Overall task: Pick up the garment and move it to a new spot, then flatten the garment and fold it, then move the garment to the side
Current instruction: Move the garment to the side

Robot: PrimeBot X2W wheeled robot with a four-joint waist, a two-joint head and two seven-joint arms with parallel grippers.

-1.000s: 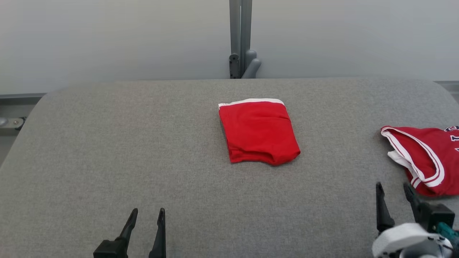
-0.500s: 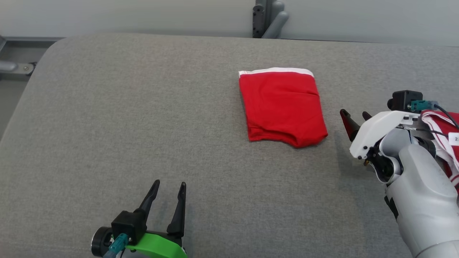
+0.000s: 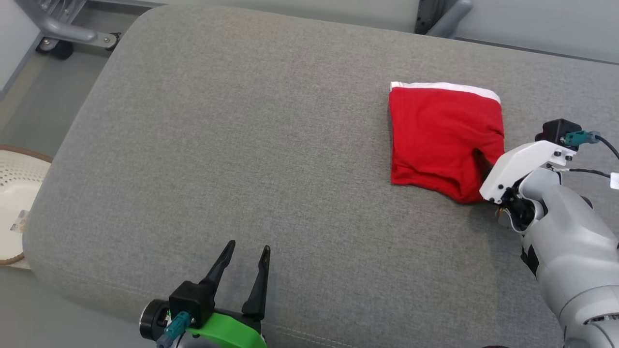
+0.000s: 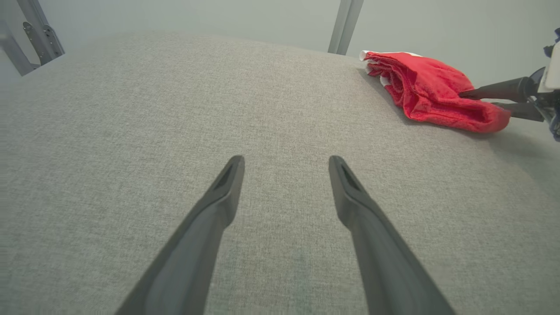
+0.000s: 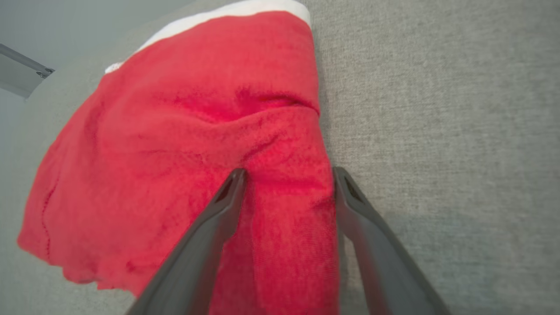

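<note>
Head view: a folded red garment point(image 3: 442, 140) lies right of centre on the grey pad point(image 3: 242, 121). The right gripper point(image 3: 479, 160) meets its near right corner, and the left gripper point(image 3: 248, 246) hovers, spread, at the pad's near edge.
Left wrist view: the right fingers point(image 4: 498, 89) straddle the garment's edge.
Right wrist view: jaws apart, cloth between them, unclamped.

Robot lab or test room, not home. Worktop point(image 3: 232, 145): wide padded slab, grey fabric cover, rounded corners, stitched seam along front edge. Behind it, plain pale grey wall point(image 4: 197, 17), bare. Grey metal post point(image 4: 345, 26) rising at worktop's far edge. Tubular metal frame point(image 3: 67, 33) on caster point(image 3: 63, 50) at far left corner. Smooth pale floor point(image 3: 43, 101). White perforated basket point(image 3: 17, 193) on floor beside worktop's left end.
</note>
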